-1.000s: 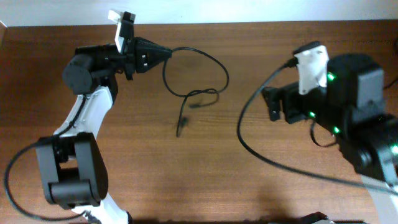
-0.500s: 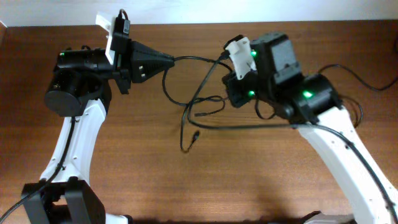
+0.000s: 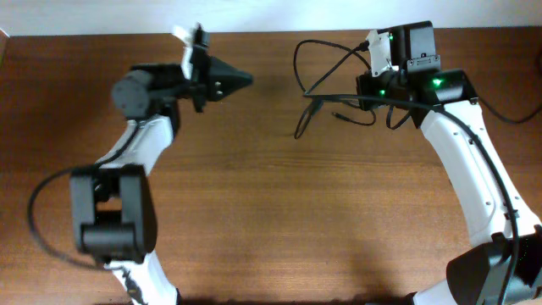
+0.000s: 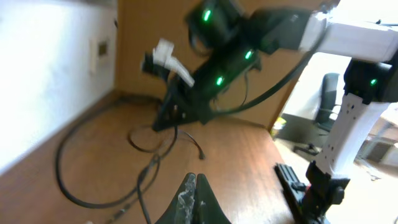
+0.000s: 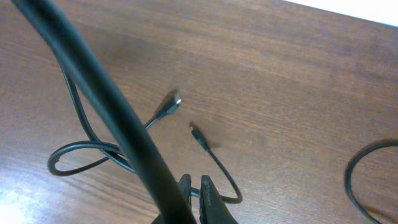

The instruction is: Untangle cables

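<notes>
The thin black cables (image 3: 295, 63) hang in loose loops over the far middle-right of the wooden table, with one plug end (image 3: 298, 133) trailing toward me. My right gripper (image 3: 362, 100) sits at their right edge. In the right wrist view it (image 5: 196, 190) is shut on a cable strand (image 5: 224, 174) that curls up to a small plug (image 5: 196, 132); a second plug (image 5: 174, 99) hangs beside it. My left gripper (image 3: 243, 82) points right, well left of the cables, shut with nothing in it (image 4: 196, 185). From the left wrist, the loops (image 4: 146, 140) hang in the air below the right arm.
A thick black arm wire (image 5: 112, 106) crosses the right wrist view diagonally and hides part of the loops. The table's far edge meets a white wall (image 3: 271, 13). An office chair (image 4: 326, 93) and a black stand (image 4: 311, 186) sit beyond the table.
The cable has left my left gripper's tip. My right gripper closed on a strand and drew the loops to the right and far side. The left arm swung slightly right.
</notes>
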Robot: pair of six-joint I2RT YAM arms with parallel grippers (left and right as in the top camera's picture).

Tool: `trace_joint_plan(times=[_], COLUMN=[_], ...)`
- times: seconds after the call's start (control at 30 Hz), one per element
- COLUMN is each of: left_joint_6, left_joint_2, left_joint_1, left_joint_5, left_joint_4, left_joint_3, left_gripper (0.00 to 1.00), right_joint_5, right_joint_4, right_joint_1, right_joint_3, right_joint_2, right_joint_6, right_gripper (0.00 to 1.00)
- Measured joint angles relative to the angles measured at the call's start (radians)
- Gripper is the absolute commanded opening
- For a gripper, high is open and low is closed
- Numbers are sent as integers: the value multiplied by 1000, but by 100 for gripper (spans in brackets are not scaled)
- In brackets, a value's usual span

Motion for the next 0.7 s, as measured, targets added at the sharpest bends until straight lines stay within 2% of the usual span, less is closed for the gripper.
trace_joint_plan(times=[0.07, 0.1, 0.13, 0.2, 0.23, 0.27, 0.37, 0.43, 0.5, 0.57, 0.63, 0.7], left_joint_6=[80, 118, 169, 338, 470, 561, 687, 735, 834, 942, 1000, 1029], left_joint_2=[93, 132, 152, 175, 182, 189, 189, 187, 179, 103, 27, -10], left_joint_1=[-45, -51, -51, -57, -73, -96, -186, -211, -219, -223, -223, -223], left_joint_5=[-24, -90, -162, -292, -394, -475, -704, -855, -1046, -1193, -1221, -1135], left_joint_4=[-3, -1, -70, -360, -555, -651, -859, -1062, -1356, -1738, -2041, -2218], left_joint_3=[0, 0, 0, 0, 0, 0, 0, 14, 68, 196, 379, 522], left_gripper=[0, 0, 0, 0, 0, 0, 0, 0, 0, 0, 0, 0], right_joint_5=[-88, -105, -159, -209, -229, -238, -251, -251, -251, -240, -238, -236], right_joint_4=[0, 1, 0, -4, -4, -4, -41, -57, -64, -69, -74, -96], right_joint_1=[0, 0, 4, 37, 79, 104, 118, 118, 118, 118, 118, 118], right_joint_3=[29, 35, 41, 47, 55, 63, 84, 84, 84, 84, 84, 84], right_joint_2=[0, -1, -3, -21, -48, -66, -100, -100, -100, -100, -100, -100], right_joint_6=[-3, -3, -4, -7, -6, -7, -6, -6, -7, -7, -8, -8], right_gripper=[4, 4, 4, 4, 4, 4, 4, 4, 4, 4, 4, 4])
